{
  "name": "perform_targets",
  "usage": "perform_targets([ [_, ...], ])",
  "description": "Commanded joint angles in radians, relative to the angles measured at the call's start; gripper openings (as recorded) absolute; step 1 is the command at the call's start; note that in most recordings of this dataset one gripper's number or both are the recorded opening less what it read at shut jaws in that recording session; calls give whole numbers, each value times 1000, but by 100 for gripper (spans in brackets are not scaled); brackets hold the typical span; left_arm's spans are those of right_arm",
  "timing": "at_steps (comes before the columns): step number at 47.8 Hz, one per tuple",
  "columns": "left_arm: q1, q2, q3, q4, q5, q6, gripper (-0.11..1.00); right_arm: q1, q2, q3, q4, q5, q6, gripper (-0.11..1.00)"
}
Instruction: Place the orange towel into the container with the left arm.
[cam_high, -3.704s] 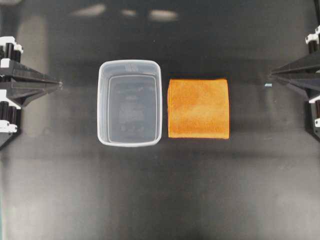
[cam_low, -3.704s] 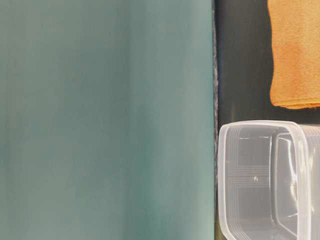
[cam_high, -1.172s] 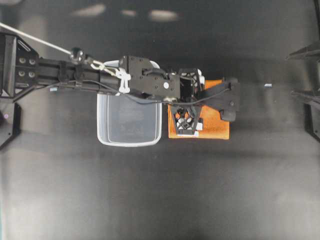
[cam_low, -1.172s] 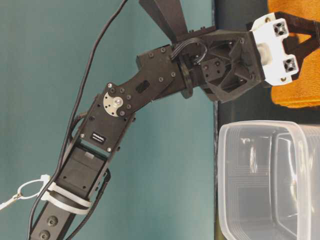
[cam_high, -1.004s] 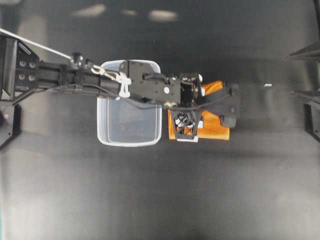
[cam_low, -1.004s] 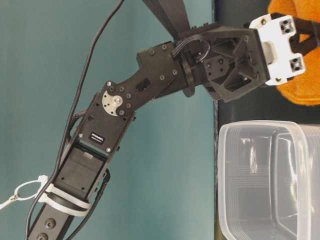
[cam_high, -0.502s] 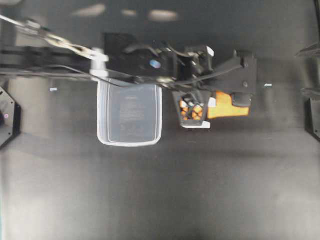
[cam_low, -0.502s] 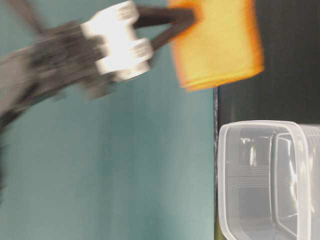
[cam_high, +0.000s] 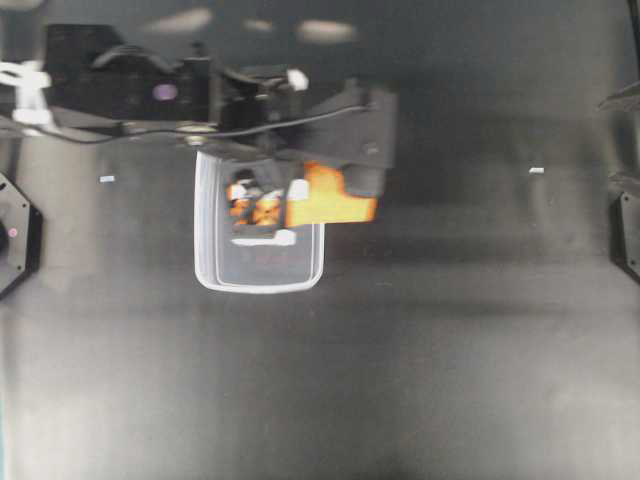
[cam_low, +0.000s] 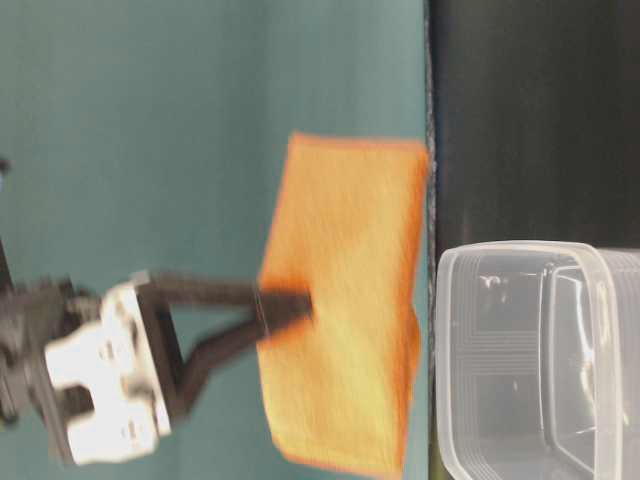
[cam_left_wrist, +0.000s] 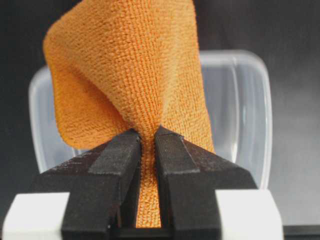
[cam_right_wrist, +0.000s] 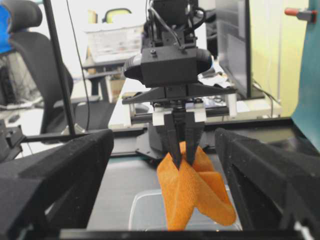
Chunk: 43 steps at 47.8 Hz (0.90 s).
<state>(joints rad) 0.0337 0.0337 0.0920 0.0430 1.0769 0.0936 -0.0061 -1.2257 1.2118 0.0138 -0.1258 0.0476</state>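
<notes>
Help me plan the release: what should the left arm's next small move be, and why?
Probably lower it a little. The left hand pinches the orange towel, which hangs over the container. In the overhead view part of the cloth sticks out past the tub's right rim, so dropping now might drape it.

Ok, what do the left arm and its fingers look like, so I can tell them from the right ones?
The left arm is black and boxy, with a black cable along it and a white clip. Its fingers are matte black wedges on white blocks. The right fingers are wide, plain black and textured.
</notes>
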Motion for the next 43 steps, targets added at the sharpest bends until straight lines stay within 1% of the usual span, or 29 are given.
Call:
perform_targets([
  [1, 3, -72, 67, 3, -26, 0, 6, 0, 6, -9, 3, -11, 3, 79],
  [8, 6, -118, 143, 3, -72, 2, 6, 0, 9, -8, 3, -12, 0, 79],
  [14, 6, -138, 176, 3, -109, 14, 6, 0, 9, -8, 3, -14, 0, 79],
  [28, 18, -147, 193, 3, -144, 17, 6, 0, 9, -8, 3, -14, 0, 79],
  [35, 23, -156, 216, 3, -163, 17, 6, -2, 9, -8, 3, -14, 0, 79],
  [43, 23, -181, 255, 3, -210, 15, 6, -2, 9, -8, 2, -14, 0, 79],
])
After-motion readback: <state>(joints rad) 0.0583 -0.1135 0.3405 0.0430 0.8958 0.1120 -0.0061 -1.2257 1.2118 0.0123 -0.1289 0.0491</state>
